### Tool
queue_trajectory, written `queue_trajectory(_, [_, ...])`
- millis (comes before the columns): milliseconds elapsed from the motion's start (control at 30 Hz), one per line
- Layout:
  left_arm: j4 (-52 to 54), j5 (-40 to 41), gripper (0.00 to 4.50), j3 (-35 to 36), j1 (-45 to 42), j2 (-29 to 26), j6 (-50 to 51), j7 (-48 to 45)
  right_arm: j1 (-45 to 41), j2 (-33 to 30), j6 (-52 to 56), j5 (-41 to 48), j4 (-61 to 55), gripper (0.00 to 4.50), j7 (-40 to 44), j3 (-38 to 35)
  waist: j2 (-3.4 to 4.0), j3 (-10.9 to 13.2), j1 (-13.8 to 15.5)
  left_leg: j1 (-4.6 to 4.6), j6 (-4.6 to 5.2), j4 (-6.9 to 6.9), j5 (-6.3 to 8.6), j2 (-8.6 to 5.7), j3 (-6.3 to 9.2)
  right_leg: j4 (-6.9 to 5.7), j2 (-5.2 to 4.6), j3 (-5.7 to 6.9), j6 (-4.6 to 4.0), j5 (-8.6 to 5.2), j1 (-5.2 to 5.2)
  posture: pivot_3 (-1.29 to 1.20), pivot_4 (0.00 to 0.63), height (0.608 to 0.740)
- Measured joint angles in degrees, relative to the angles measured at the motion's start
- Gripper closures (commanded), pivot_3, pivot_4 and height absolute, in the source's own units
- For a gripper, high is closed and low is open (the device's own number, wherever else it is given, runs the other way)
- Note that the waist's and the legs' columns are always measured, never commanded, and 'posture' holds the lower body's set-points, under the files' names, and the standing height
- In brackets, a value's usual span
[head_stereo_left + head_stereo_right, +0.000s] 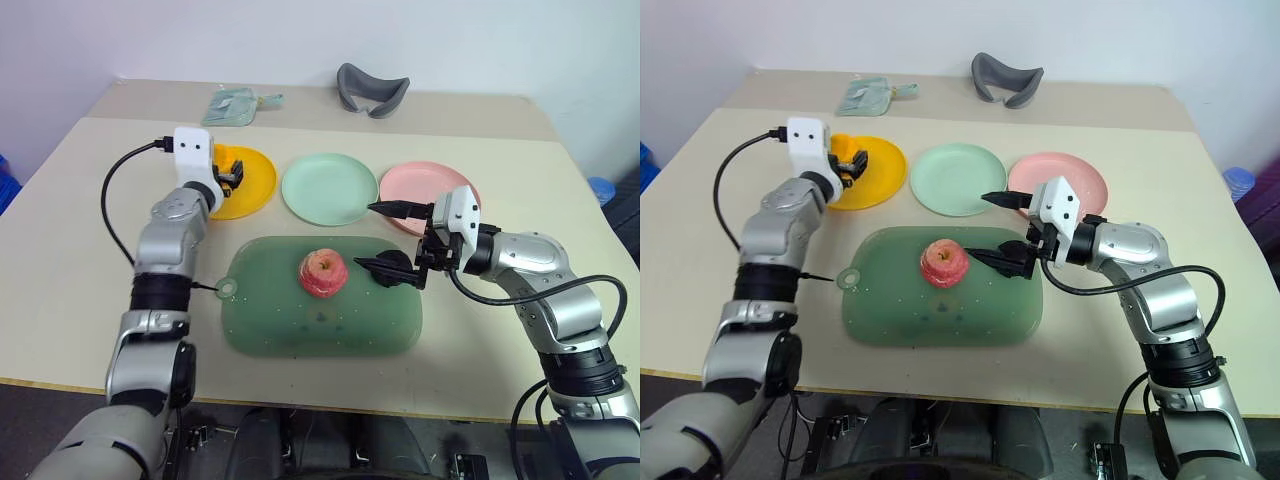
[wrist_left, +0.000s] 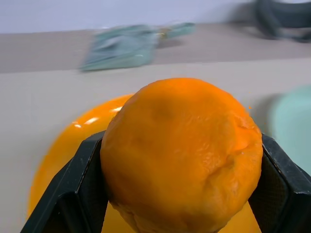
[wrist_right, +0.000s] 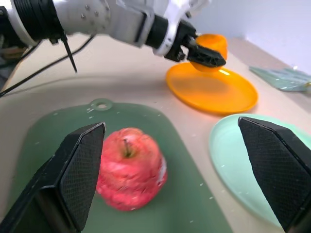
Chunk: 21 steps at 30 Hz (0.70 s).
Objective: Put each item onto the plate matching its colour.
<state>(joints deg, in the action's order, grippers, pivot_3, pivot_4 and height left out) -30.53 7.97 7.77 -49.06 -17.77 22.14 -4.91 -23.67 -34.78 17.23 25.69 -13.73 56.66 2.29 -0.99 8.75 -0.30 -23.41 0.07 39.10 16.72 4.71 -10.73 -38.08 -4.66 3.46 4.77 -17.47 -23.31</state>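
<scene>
Where the beige table [image 1: 90, 230] meets the pale wall at its far edge, a grey curved band [image 1: 372, 90] and a flat teal packet [image 1: 236, 104] lie beyond everything else. Taking the dark green tray [image 1: 320, 325] as the landmark: the pink-red apple [image 1: 323, 273] sits upright on it, near its far edge. Beyond the tray runs a row of three plates, the yellow plate [image 1: 255, 180] beyond its left end, the mint green plate [image 1: 329, 188] beyond its middle, the pink plate [image 1: 415, 182] beyond its right end.

Over the yellow plate, the left gripper [image 2: 180, 194] is clamped on the orange fruit [image 2: 182, 155], one black finger on each side; whether the fruit touches the plate cannot be made out. At the tray's right end, the right gripper [image 3: 180, 170] stands wide apart and holds nothing, the apple just ahead of it.

A blue object [image 1: 603, 187] is cut off at the table's right edge. The left wrist view blurs the packet and band.
</scene>
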Motion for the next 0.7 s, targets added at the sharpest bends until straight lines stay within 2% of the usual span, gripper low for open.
queue_trajectory(200, [-17.21, -0.45, 1.42, 1.51, -7.03, 1.81, -8.17, 2.4, -0.04, 0.47, 1.26, -0.22, -0.12, 0.0, -1.63, 0.51, -0.07, 0.04, -0.25, -0.01, 0.0, -0.02, 0.0, 0.0, -0.04, -0.01, 0.0, 0.01, 0.0, 0.0, -0.02, 0.0, 0.15, 0.74])
queue_trajectory(267, [-20.86, -0.49, 0.36, 2.24, -8.18, 1.8, -10.12, 2.86, -0.03, 0.53, 1.42, -0.22, -0.23, 0.0, -1.99, 0.52, -0.08, 0.05, -0.32, -0.01, -0.01, -0.02, 0.0, 0.0, -0.04, -0.01, 0.0, 0.02, 0.01, 0.0, -0.02, 0.0, 0.15, 0.74])
queue_trajectory(300, [-22.0, -0.45, 0.03, 2.5, -8.46, 1.8, -10.84, 2.8, -0.03, 0.53, 1.58, -0.22, -0.31, 0.0, -2.22, 0.52, -0.09, 0.06, -0.34, -0.01, -0.01, -0.02, 0.0, 0.01, -0.05, -0.01, 0.0, 0.02, 0.01, 0.0, -0.03, 0.0, 0.15, 0.74])
queue_trajectory(367, [-23.16, -0.34, 0.01, 2.73, -8.71, 1.8, -12.2, 2.43, -0.02, 0.53, 1.72, -0.21, -0.74, 0.0, -2.38, 0.52, -0.09, 0.06, -0.33, -0.01, -0.01, -0.02, -0.01, 0.01, -0.04, -0.02, 0.0, 0.02, 0.01, 0.0, -0.04, 0.0, 0.15, 0.74])
queue_trajectory(500, [-22.74, 0.36, 0.01, 3.36, -8.63, 1.79, -12.45, 0.7, 0.0, 0.56, 2.02, -0.21, -1.39, 0.0, -2.87, 0.52, -0.1, 0.07, -0.24, -0.02, -0.01, -0.01, -0.01, 0.01, -0.05, -0.02, 0.0, 0.03, 0.01, 0.0, -0.03, 0.0, 0.15, 0.74])
queue_trajectory(600, [-17.98, 1.36, 0.01, 3.45, -7.0, 1.78, -11.82, -1.59, 0.0, 0.64, 2.18, -0.21, -1.72, 0.0, -3.13, 0.55, -0.11, 0.07, -0.3, -0.03, -0.01, 0.0, -0.01, 0.01, -0.05, -0.02, 0.0, 0.02, 0.01, 0.0, -0.03, 0.0, 0.15, 0.74])
queue_trajectory(700, [-4.97, 3.08, 0.01, 2.63, -0.08, 1.1, -9.7, -7.5, -0.04, 0.84, 2.45, -0.19, -1.92, 0.0, -3.3, 0.77, -0.1, 0.07, -0.6, -0.02, -0.03, -0.04, -0.01, 0.03, -0.07, -0.05, 0.01, 0.01, 0.0, -0.01, -0.06, 0.0, 0.15, 0.74])
